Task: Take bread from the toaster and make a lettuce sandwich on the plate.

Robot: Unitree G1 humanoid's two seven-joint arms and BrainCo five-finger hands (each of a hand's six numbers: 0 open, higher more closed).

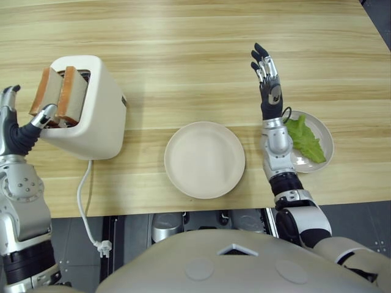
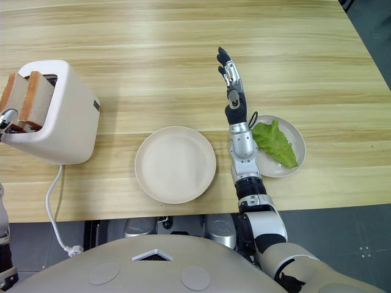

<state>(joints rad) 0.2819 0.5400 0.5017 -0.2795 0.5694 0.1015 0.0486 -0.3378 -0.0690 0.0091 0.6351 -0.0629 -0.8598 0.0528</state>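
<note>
A white toaster stands at the table's left with two toasted bread slices sticking up out of its slots. My left hand is at the toaster's left side, fingers spread, one fingertip touching the lower edge of the nearer slice without closing on it. An empty cream plate lies in the middle near the front edge. A green lettuce leaf rests on a small white plate to the right. My right hand is held up open, fingers straight, just left of the lettuce plate.
The toaster's white cable hangs over the table's front edge and ends in a loose plug. Bare wooden table stretches behind the plates and toaster.
</note>
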